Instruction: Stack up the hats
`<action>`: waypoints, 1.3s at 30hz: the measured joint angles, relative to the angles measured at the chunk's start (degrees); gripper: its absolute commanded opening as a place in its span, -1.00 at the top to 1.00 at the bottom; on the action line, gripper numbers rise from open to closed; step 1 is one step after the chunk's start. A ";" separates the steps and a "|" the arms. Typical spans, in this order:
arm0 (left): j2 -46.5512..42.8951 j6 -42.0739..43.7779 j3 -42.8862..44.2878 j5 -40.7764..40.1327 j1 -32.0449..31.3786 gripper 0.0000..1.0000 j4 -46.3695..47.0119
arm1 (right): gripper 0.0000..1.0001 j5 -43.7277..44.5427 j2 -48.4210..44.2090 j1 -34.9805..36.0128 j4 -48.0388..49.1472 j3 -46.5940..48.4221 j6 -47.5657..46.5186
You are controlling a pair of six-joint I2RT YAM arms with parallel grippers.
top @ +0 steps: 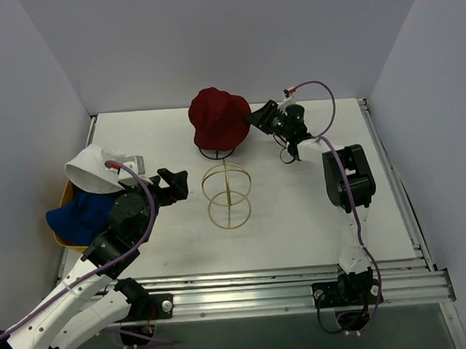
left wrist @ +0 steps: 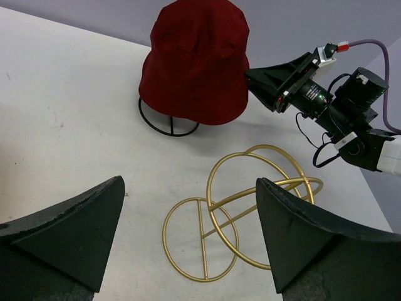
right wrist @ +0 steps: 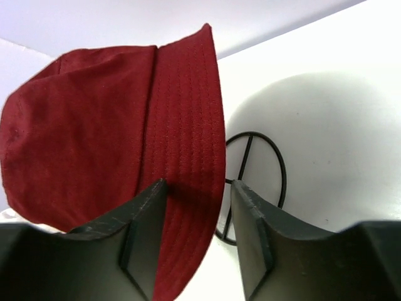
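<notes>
Right gripper point(right wrist: 199, 188) straddles brim of dark red bucket hat point(right wrist: 94, 125), unclamped; shallow bite may slip or topple wire stand point(right wrist: 243, 160).

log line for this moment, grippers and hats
right gripper: closing, jaws straddling brim of dark red bucket hat on black wire stand | left gripper: open, empty | white bucket hat, blue hat: left edge

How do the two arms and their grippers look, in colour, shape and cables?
The left arm and right arm have white links and black joints. A purple cable loops along each. The left gripper and right gripper each have two matte black, wedge-shaped fingers.
</notes>
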 measured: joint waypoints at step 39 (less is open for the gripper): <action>0.50 1.20 0.00 -0.94 -0.02 -0.88 0.00 | 1.00 -0.83 7.43 -0.48 6.91 -0.17 3.41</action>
